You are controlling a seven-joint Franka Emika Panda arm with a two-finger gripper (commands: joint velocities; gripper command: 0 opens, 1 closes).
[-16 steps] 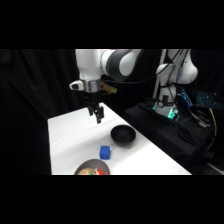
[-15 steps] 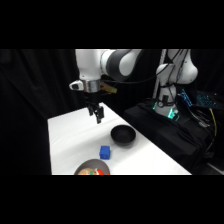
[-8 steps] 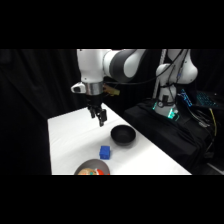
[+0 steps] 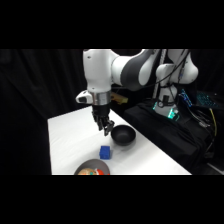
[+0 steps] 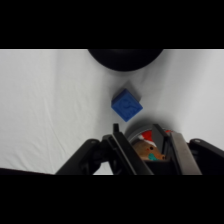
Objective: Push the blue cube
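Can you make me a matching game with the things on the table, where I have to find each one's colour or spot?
Things:
1. blue cube
2. black bowl
3. plate
4. gripper

Clues:
A. round, dark, beside the cube toward the arm's base
B. at the table's near edge, with colourful bits on it
C. small, bright blue, on the white table
D. hanging above the table, not touching the cube

Pairs: 1-C, 2-A, 3-B, 4-D
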